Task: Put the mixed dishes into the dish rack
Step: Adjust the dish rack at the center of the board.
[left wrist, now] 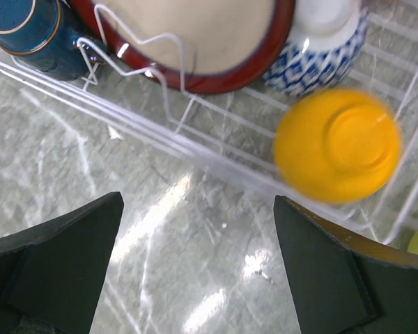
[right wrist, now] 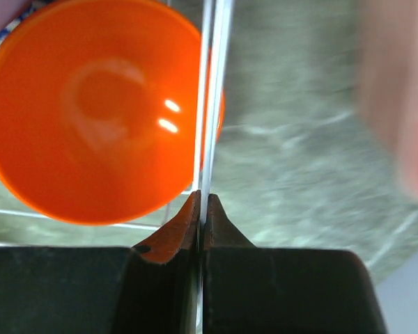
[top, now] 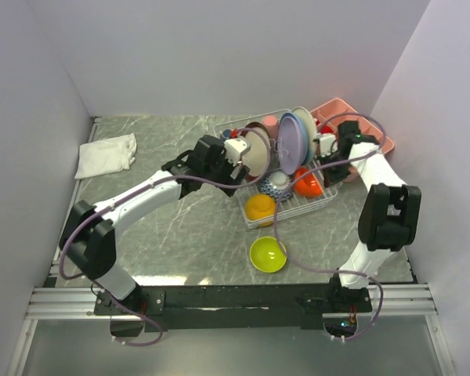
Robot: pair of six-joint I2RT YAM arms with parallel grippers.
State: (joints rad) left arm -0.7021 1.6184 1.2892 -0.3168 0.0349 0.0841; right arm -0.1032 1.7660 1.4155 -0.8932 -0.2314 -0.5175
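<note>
The white wire dish rack holds a dark-red-rimmed plate, a lavender plate, a patterned bowl, a red-orange bowl and an orange-yellow bowl. A lime bowl sits on the table in front of the rack. My left gripper is open and empty over the table beside the rack's left wire side; its view shows a navy cup and the orange-yellow bowl. My right gripper is shut on the rack's right side wire, next to the red-orange bowl.
A pink compartment tray stands at the back right behind the rack, close to the right arm. A white folded cloth lies at the back left. Walls close in the table on the left, back and right.
</note>
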